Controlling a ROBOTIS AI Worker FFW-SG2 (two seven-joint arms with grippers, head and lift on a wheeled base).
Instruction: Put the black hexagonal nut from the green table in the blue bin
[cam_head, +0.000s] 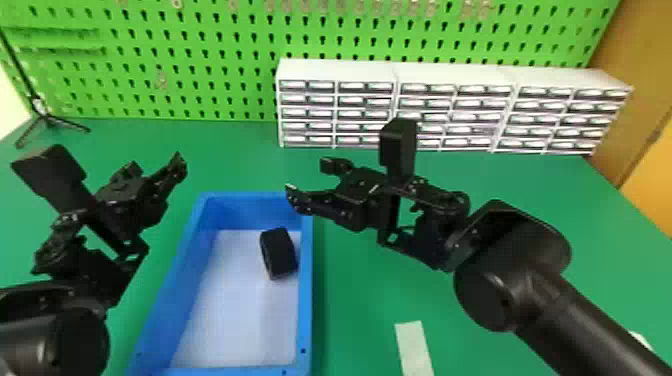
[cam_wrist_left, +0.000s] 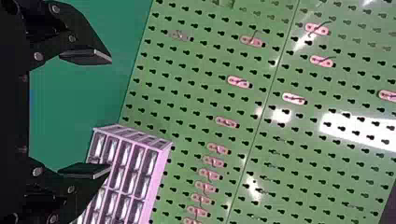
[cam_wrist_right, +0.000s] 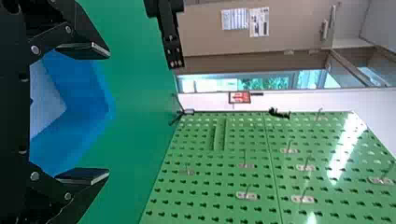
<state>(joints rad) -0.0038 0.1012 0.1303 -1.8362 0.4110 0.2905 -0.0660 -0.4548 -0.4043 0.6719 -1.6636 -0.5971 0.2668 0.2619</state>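
Green pegboard (cam_head: 193, 44) backs the green table (cam_head: 360, 280), left claw (cam_head: 156, 161) and right claw (cam_head: 306, 176) agape.

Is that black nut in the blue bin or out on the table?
It's in: the nut lies on the bin's pale floor, beside the side wall of the bin.

No Readable Print

No words or numbers can be read. In the right wrist view, a red-and-white sign (cam_wrist_right: 240, 97) is on the white wall (cam_wrist_right: 317, 100) near a window (cam_wrist_right: 268, 84). Two printed sheets, one paper (cam_wrist_right: 234, 19) just beside another paper (cam_wrist_right: 259, 22), are on a beige panel (cam_wrist_right: 205, 32); their print is too small to make out.
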